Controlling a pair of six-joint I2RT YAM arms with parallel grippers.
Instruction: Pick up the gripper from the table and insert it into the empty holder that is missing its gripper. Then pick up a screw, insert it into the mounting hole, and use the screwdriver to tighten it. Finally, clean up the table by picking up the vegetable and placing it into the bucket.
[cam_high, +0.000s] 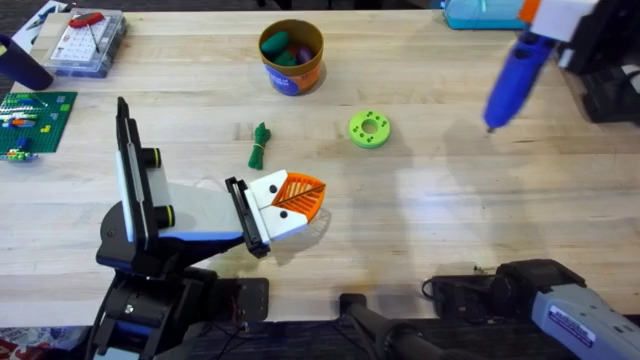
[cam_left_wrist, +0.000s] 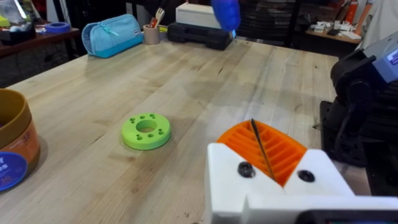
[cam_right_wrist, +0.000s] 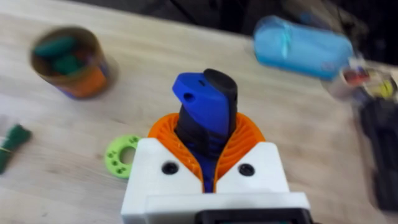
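Note:
My left gripper (cam_high: 306, 195) lies low over the table (cam_high: 450, 210), its white blocks seated against the black holder (cam_high: 243, 215), orange ribbed pads pressed together and nothing between them (cam_left_wrist: 262, 142). Each block shows a dark dot; I cannot tell screw from hole. I cannot make out a loose screw. High at the far right, my right gripper (cam_high: 548, 22) is shut on the blue screwdriver (cam_high: 513, 80), tip pointing down (cam_right_wrist: 207, 118). The dark-green vegetable (cam_high: 260, 145) lies on the table behind the left gripper (cam_right_wrist: 12, 142). The bucket (cam_high: 291, 58) stands farther back, toy vegetables inside (cam_right_wrist: 69, 61).
A lime-green disc (cam_high: 369, 129) lies right of the vegetable (cam_left_wrist: 146, 132). A clear parts box (cam_high: 85, 42) with a red-handled tool and a green brick plate (cam_high: 35, 112) sit at the far left. A light-blue pouch (cam_high: 480, 12) is at the back right.

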